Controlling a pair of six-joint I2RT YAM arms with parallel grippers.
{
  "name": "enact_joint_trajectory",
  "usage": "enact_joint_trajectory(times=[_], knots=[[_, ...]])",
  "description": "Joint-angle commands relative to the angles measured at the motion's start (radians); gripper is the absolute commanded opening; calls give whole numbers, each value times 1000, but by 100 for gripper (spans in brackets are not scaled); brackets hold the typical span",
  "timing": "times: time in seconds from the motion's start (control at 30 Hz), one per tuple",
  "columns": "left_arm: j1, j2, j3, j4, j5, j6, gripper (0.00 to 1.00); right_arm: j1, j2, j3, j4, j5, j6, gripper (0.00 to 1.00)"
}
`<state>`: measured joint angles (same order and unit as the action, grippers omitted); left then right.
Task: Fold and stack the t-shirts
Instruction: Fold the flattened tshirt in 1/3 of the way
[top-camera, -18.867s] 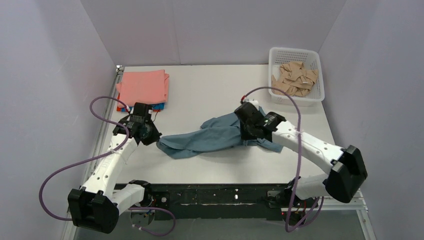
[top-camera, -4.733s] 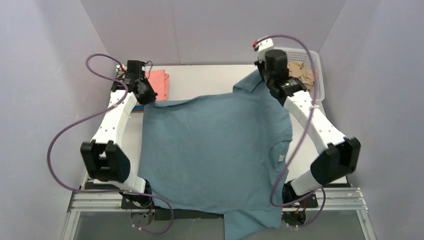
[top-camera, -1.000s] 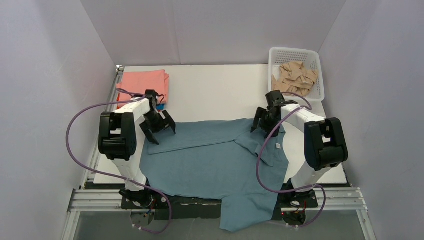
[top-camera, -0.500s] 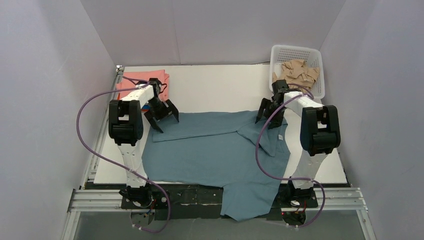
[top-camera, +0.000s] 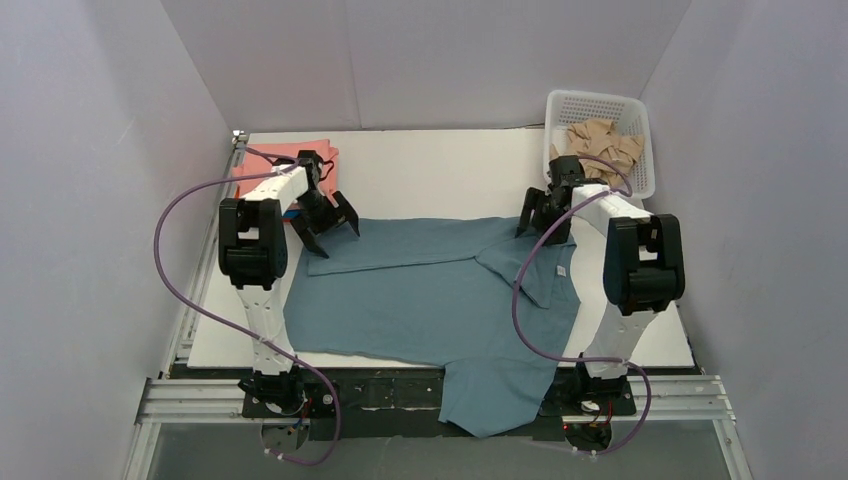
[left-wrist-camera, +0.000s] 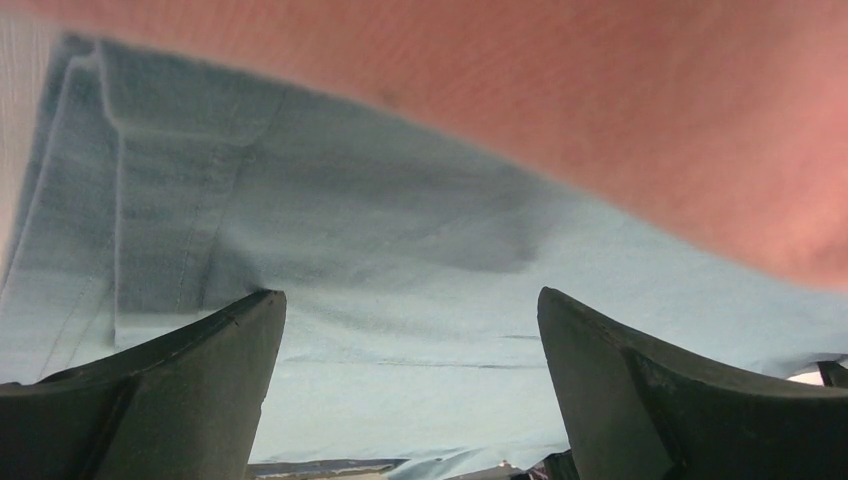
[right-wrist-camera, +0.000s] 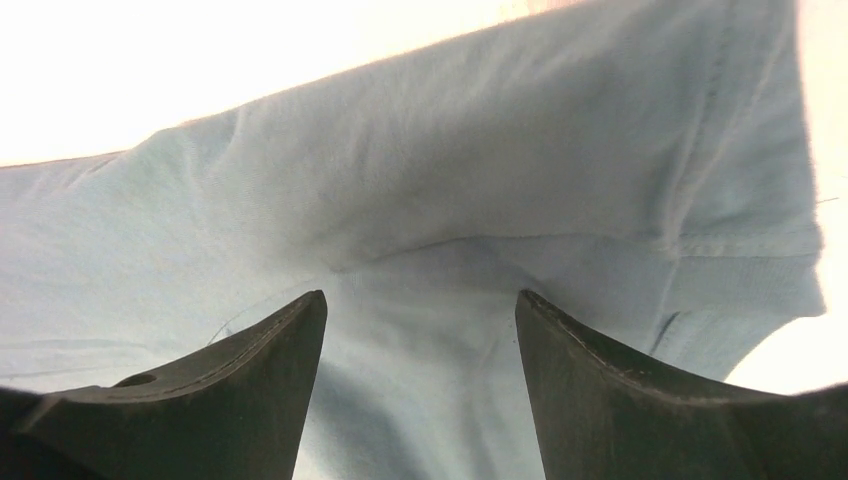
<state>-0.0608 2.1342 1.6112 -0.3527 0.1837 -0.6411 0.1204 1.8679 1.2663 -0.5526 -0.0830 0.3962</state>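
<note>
Farther back now, left pincer (top-camera: 335, 232) and right pincer (top-camera: 543, 228) hang spread over grey-blue t-shirt (top-camera: 430, 295), between pink stack (top-camera: 247, 172) and basket (top-camera: 597, 96).

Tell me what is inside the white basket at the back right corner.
The white basket holds a crumpled heap of tan pieces, cloth or paper I cannot tell. Anything beneath the heap is covered.

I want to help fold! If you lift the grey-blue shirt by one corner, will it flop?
Probably floppy: the grey-blue shirt hangs limp off the table. Likely light; its cloth looks thin. Pushed, it would probably wrinkle, as its folded top suggests.
</note>
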Motion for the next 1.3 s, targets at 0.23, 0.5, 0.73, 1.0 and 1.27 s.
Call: enact_joint_trajectory(times=[0.23, 0.5, 0.73, 1.0, 1.27], knots=[[-23, -221, -140, 4, 2, 38, 98, 97, -267, -251, 285, 145, -70, 78], [-27, -376, -293, 0, -7, 31, 98, 206, -308, -328, 222, 254, -24, 77], [-28, -526, -494, 49, -22, 13, 98, 246, -276, -397, 184, 258, 91, 77], [-27, -420, -524, 141, -35, 6, 98, 255, -137, -264, 86, 352, 87, 77], [-19, -249, -410, 120, -49, 2, 98, 229, -56, -158, 109, 298, -6, 77]])
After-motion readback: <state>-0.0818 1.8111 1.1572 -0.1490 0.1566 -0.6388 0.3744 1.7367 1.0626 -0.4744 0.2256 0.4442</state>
